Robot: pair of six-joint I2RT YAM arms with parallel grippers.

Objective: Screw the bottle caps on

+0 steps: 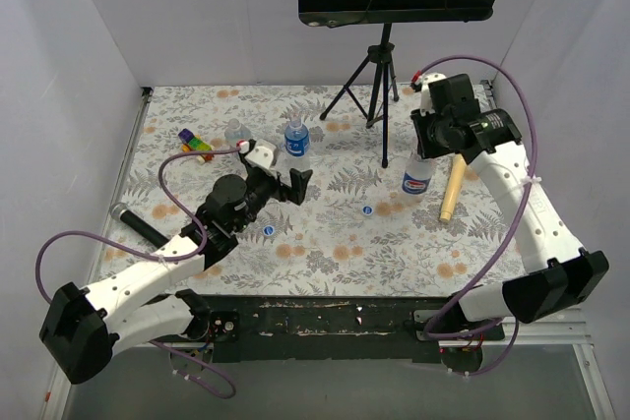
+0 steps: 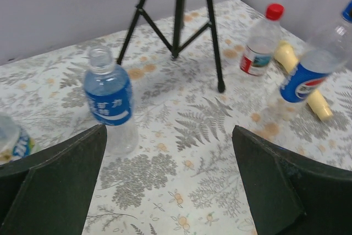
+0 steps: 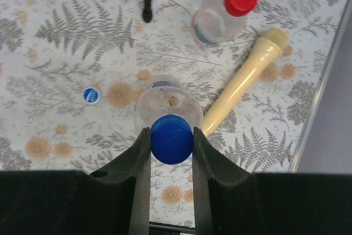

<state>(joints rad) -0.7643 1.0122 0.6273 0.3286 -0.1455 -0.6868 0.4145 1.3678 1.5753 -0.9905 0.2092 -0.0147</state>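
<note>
My right gripper (image 3: 171, 136) is shut on a blue cap (image 3: 171, 140) sitting on the neck of the upright logo bottle (image 3: 165, 105), which shows in the top view (image 1: 416, 179) under the gripper (image 1: 423, 148). A bottle with a red cap (image 3: 225, 12) stands just beyond it. My left gripper (image 2: 170, 180) is open and empty above the table (image 1: 287, 187). An uncapped blue-label bottle (image 2: 107, 100) stands just ahead of its left finger (image 1: 296, 141). Another clear bottle (image 1: 234, 132) stands further left. Loose blue caps lie on the table, one near the logo bottle (image 1: 366, 210) and one in front of the left gripper (image 1: 268, 230).
A tan stick (image 1: 452, 189) lies beside the logo bottle on its right. A black tripod (image 1: 379, 86) with a music stand rises at the back centre. A multicoloured toy block (image 1: 195, 145) and a black cylinder (image 1: 138, 223) lie on the left. White walls enclose the table.
</note>
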